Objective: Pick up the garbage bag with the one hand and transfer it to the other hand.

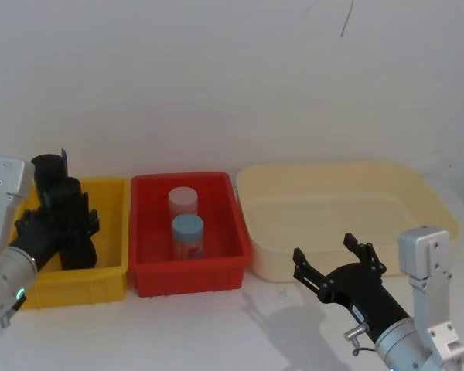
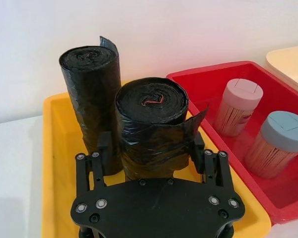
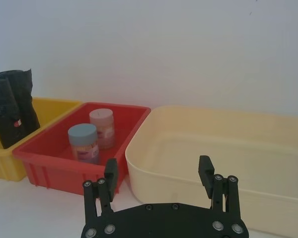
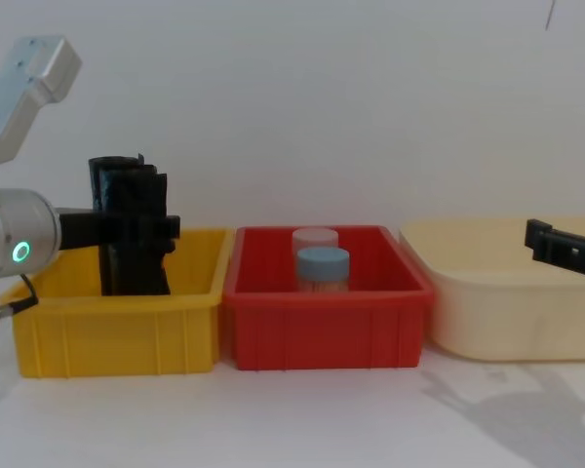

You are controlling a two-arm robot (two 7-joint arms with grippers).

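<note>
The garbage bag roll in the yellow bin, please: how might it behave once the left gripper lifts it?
The garbage bag looks tightly wound, so probably fairly stiff. Its crinkly film may slip between the left gripper fingers, and its loose flap could snag. Being cylindrical, it would likely roll if dropped.

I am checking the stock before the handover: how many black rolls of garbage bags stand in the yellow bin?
2. The garbage bag stands nearer, between the left pincer's fingers. The second roll stands just behind it, in the yellow bin. Nothing suggests a hidden third.

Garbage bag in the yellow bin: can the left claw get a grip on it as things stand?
Probably yes. The left claw is open, one finger on each side of the garbage bag; the second roll stands behind, outside the fingers.
</note>
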